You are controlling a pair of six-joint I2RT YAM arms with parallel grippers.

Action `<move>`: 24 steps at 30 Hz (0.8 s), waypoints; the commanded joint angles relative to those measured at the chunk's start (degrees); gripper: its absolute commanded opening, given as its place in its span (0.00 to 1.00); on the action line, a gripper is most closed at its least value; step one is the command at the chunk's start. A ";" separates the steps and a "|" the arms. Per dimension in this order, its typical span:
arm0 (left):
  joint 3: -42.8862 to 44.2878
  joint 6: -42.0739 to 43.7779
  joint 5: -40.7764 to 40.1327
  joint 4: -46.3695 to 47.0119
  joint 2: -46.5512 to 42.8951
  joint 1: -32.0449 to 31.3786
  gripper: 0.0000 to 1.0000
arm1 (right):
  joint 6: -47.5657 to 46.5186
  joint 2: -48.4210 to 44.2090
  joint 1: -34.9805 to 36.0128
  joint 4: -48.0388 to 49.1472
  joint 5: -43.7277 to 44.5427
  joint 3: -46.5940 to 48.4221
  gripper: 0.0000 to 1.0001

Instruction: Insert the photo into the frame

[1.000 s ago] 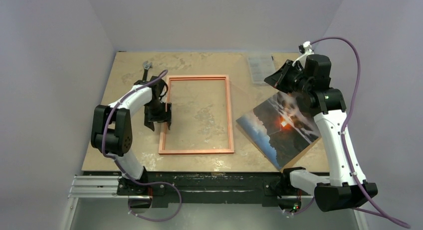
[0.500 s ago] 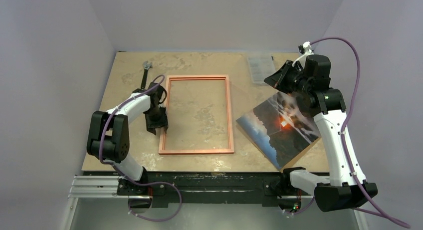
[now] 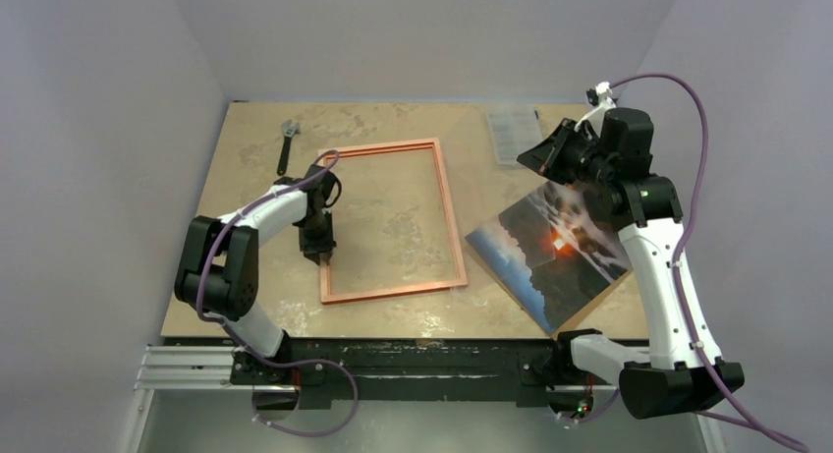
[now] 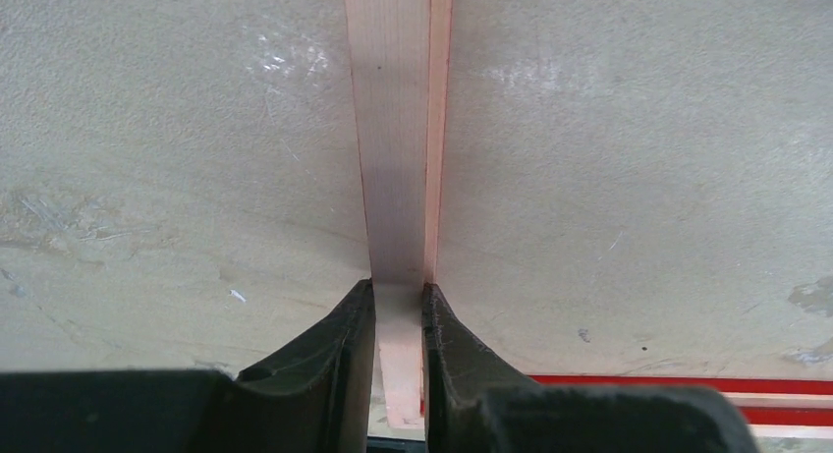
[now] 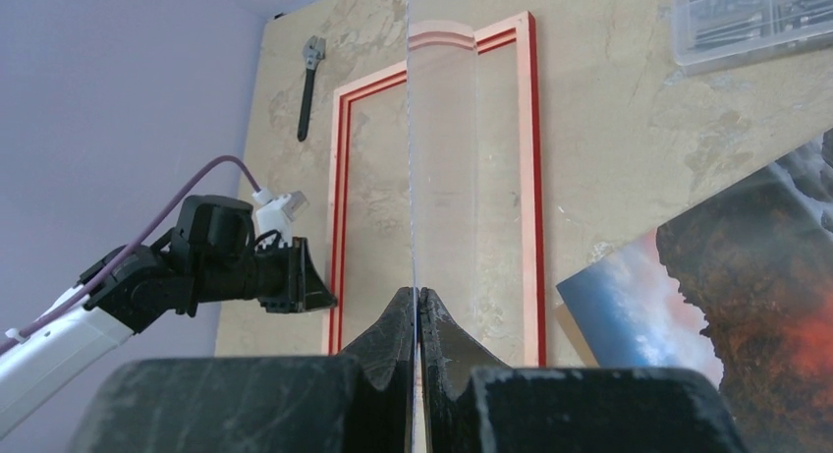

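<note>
Bright even overhead light, faint soft shadows, pale sheen on the table [image 4: 550,75], wrist views' near foreground blurred

Left arm [image 3: 260,209], right arm [image 3: 660,266]: white links, black joints, black bases; purple cables [image 3: 701,143]; hand fingers [image 4: 324,374] black, tapered.

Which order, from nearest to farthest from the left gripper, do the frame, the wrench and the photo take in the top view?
1. The frame: the left gripper is clamped on its left rail.
2. The wrench: farther back, on the left.
3. The photo: on the right side, beyond the frame.
</note>
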 commanded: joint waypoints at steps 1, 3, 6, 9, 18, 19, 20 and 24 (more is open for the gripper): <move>1.32 -0.24 -1.15 0.63 1.03 -3.41 0.00 | 1.17 -1.62 0.08 3.19 -2.12 0.83 0.00; 1.33 -0.09 -2.14 0.00 1.26 -4.89 0.00 | 1.17 -1.67 0.09 3.10 -2.23 0.83 0.00; 0.95 0.45 -3.00 -0.27 0.95 -6.53 0.00 | 1.09 -1.74 0.12 3.10 -2.14 0.83 0.00; 0.56 1.23 -3.53 -0.54 0.70 -7.88 0.00 | 1.14 -1.59 0.10 3.31 -2.22 0.91 0.00; 1.15 2.53 -6.90 -3.60 -0.36 -8.82 0.00 | 1.37 -1.32 0.11 3.50 -2.38 0.93 0.00; 1.56 2.71 -7.63 -3.98 -0.64 -8.90 0.00 | 1.50 -1.27 0.15 3.59 -2.40 0.82 0.00; 1.90 2.87 -8.65 -4.27 -0.72 -8.91 0.00 | 1.45 -1.20 0.08 3.62 -2.41 0.86 0.00; 4.42 3.50 -10.80 -5.30 0.34 -8.85 0.00 | 1.71 -0.76 0.08 4.11 -2.55 0.60 0.00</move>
